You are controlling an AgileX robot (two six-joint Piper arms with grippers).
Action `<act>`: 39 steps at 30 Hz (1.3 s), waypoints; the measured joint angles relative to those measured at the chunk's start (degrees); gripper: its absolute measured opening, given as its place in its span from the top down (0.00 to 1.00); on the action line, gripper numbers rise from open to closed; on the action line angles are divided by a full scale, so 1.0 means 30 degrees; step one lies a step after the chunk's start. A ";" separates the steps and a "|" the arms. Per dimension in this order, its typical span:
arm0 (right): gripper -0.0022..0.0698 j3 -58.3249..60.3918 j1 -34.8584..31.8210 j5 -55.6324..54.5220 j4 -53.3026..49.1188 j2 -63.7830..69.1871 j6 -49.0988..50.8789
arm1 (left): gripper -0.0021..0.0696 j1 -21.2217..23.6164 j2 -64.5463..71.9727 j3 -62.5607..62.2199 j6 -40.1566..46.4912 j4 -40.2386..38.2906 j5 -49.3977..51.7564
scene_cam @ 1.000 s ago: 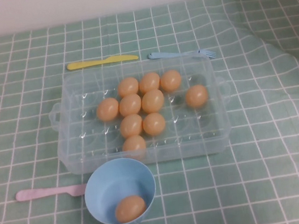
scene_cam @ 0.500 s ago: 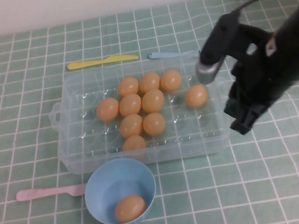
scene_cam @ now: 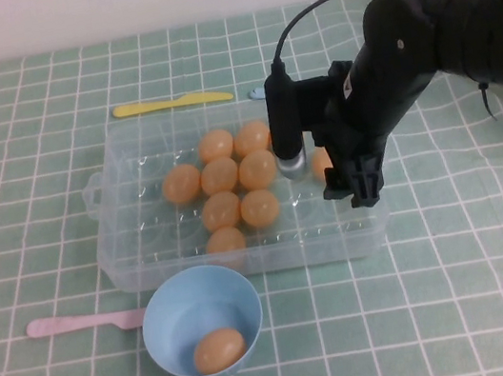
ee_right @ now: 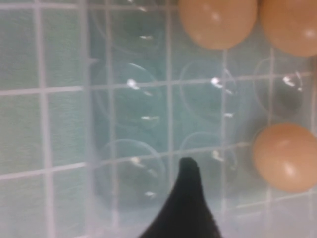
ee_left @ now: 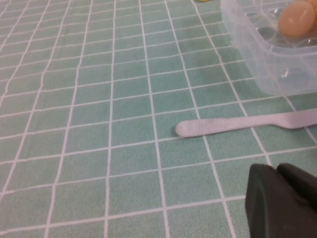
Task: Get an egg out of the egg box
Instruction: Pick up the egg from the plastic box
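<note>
The clear egg box (scene_cam: 118,254) sits mid-table with several orange-tan eggs (scene_cam: 221,176) clustered in its middle. One egg (scene_cam: 322,159) lies apart on the right, mostly hidden behind my right arm. My right gripper (scene_cam: 353,188) hangs low over the box's right part, open and empty. In the right wrist view its dark tip (ee_right: 187,166) is above empty dimples (ee_right: 133,124), with eggs (ee_right: 285,156) beside it. My left gripper (ee_left: 277,173) is shut and empty, low over the cloth, out of the high view.
A light-blue bowl (scene_cam: 201,317) holding one egg (scene_cam: 219,349) stands in front of the box. A pink fork (scene_cam: 81,323) lies to its left and also shows in the left wrist view (ee_left: 237,124). A yellow knife (scene_cam: 170,103) lies behind the box.
My right arm has swung in from the right and moved left over the box's right side, now covering the lone egg and the blue fork. Eggs and bowl have not moved.
</note>
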 joint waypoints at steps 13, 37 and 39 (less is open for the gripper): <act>0.23 -0.0991 -0.0988 -0.2697 -0.0209 0.2177 -0.0795 | 0.98 0.0000 0.0000 0.0000 0.0000 0.0000 0.0000; 0.23 -0.4173 -0.1603 -0.1186 -0.0246 0.5320 -0.0795 | 0.98 0.0000 0.0000 0.0000 0.0000 0.0000 0.0000; 0.23 -0.4173 -0.1612 -0.1222 -0.0246 0.5320 -0.0795 | 0.98 0.0000 0.0000 0.0000 0.0000 0.0000 0.0000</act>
